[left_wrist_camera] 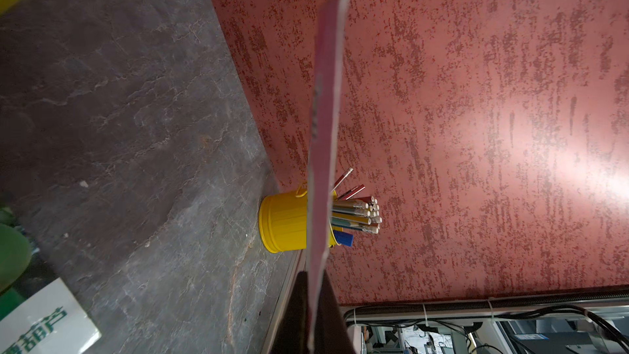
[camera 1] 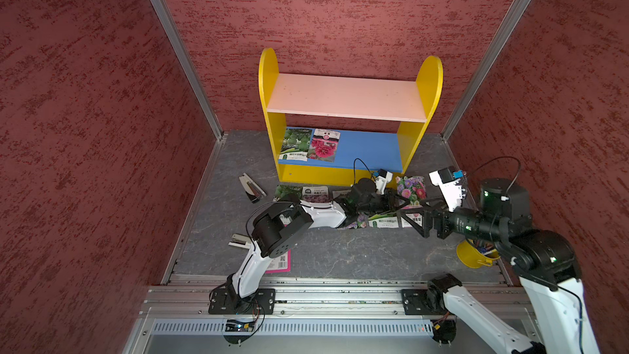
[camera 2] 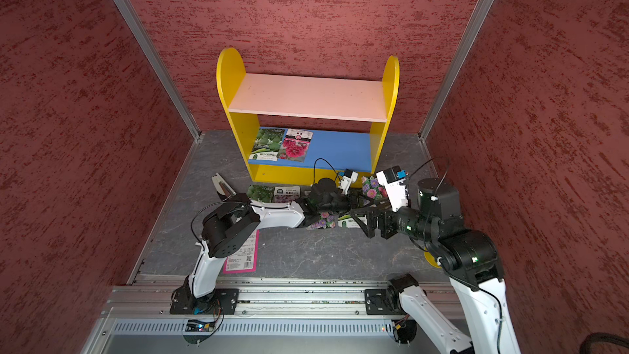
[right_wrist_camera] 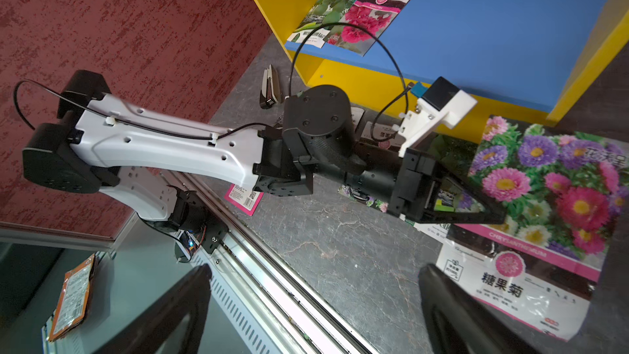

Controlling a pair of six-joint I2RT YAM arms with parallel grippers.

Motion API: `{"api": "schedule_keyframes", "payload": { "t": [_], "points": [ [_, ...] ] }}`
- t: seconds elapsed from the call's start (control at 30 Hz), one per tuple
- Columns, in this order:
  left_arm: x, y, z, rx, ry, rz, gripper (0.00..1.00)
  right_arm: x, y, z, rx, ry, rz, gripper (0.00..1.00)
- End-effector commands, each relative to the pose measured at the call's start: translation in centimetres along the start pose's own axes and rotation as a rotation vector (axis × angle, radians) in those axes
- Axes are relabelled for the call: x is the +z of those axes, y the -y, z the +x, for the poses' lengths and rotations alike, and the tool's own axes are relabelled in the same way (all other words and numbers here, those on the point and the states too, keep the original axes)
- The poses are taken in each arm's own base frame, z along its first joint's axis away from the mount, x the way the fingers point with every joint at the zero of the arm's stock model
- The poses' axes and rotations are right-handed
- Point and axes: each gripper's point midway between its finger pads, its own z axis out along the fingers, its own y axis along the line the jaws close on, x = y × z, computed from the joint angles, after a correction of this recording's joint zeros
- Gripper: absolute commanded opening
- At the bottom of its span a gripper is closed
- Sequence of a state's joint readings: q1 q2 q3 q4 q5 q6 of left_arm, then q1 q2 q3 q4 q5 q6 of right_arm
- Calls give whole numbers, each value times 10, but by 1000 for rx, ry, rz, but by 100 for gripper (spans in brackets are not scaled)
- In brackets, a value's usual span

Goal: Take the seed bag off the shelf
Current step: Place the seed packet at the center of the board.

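Now: left hand (right_wrist_camera: 490, 213) is clenching the flowered seed bag (right_wrist_camera: 544, 178), just in front of the shelf (right_wrist_camera: 357, 76).
Right hand (right_wrist_camera: 313, 277): hanging released, empty.
Advice: lowering it flat onto bare bench (right_wrist_camera: 340, 250) before letting go.

Green seed bag (camera 2: 267, 144), pink seed bag (camera 2: 294, 146) on the shelf (camera 2: 340, 149)

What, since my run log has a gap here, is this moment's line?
left hand: shut on flower seed bag, off shelf | right hand: open, empty | shelf: two bags on blue board
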State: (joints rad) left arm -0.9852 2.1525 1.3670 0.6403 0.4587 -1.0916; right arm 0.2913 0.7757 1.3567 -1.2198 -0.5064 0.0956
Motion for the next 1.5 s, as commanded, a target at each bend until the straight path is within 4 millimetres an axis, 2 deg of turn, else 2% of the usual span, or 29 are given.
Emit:
{"api": "schedule_keyframes", "payload": {
  "t": [0.0, 0.07, 0.17, 0.5, 1.13, 1.37, 1.47],
  "points": [
    [16, -9, 1, -18, -2, -48, 0, -7, -7, 5, -27, -17, -19, 98],
    [25, -12, 3, -23, -13, -64, 0, -7, -6, 6, -23, -17, -11, 98],
    [35, -28, 9, -52, -32, -123, 0, -7, -5, 6, -22, -16, -7, 99],
    [56, -62, 17, -117, -53, -255, 0, -5, -1, 7, -9, -16, 8, 98],
    [77, -92, 7, -132, -59, -402, 6, -3, 1, 8, 7, -12, 16, 98],
    [79, -103, 3, -140, -58, -444, 14, -2, 3, 8, 12, -14, 23, 98],
    [78, -105, 0, -139, -56, -455, 24, -2, 4, 9, 15, -17, 23, 98]
  ]
}}
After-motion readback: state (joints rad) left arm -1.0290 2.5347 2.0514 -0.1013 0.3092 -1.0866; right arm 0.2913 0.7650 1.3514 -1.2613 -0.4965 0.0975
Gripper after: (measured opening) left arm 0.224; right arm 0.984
